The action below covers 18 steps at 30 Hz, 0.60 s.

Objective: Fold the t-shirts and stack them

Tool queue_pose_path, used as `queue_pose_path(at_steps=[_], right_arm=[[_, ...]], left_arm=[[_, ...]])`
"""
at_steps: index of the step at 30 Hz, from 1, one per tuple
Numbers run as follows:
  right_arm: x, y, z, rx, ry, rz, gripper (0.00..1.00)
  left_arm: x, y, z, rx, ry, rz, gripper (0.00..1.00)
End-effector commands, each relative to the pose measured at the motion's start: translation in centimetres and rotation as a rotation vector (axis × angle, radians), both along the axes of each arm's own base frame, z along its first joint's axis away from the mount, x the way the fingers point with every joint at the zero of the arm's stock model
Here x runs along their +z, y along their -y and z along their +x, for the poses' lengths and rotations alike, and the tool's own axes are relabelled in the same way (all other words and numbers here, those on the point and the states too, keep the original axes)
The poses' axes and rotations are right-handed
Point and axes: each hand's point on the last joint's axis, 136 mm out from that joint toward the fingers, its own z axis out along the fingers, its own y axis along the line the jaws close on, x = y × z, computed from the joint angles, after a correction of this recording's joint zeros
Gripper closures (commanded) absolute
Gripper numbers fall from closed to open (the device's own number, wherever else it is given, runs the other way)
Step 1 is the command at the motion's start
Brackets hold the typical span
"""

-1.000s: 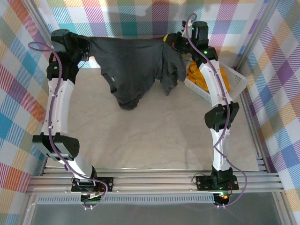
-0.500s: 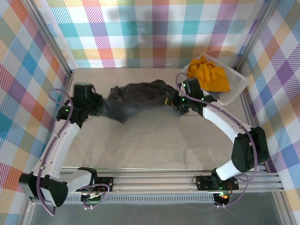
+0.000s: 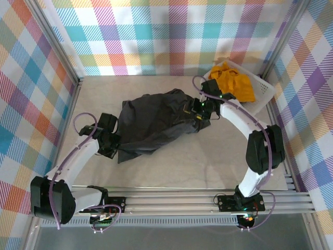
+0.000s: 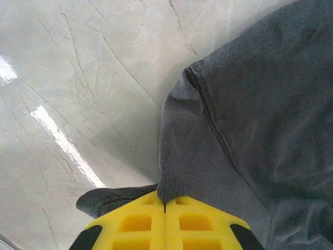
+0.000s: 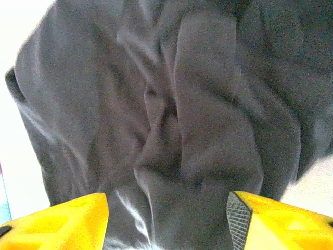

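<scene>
On the tabletop point(image 3: 177, 166), the crumpled black t-shirt point(image 3: 156, 122) lies just left of the basket point(image 3: 265, 92), its long axis slanting away from it; the yellow t-shirt point(image 3: 235, 83) sits inside. At the basket-side end the right pincer point(image 5: 166, 216) gapes over loose cloth, holding nothing; at the far end the left pincer point(image 4: 165, 207) pinches a hem.

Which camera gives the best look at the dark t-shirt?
Top external: the whole dark t-shirt lies crumpled on the table. Left wrist shows one edge pinched in the left pincer; right wrist shows blurred folds under the open right pincer.
</scene>
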Motion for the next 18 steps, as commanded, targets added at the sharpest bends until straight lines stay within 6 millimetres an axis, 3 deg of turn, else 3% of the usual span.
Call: queue_pose_path(at_steps=[1,9,18], right_arm=[[-3.9,2.8,3.1,-0.036,-0.055,-0.126,0.38],[-6.4,5.1,11.9,-0.099,0.006,-0.243,0.50],[-7.1,12.1,18.7,-0.278,0.036,-0.284,0.52]], left_arm=[[0.3,-0.8,-0.9,-0.064,-0.044,0.065,1.00],[1.3,-0.8,-0.9,-0.097,0.007,0.067,0.98],[0.6,0.2,-1.1,-0.101,-0.002,0.002,0.98]])
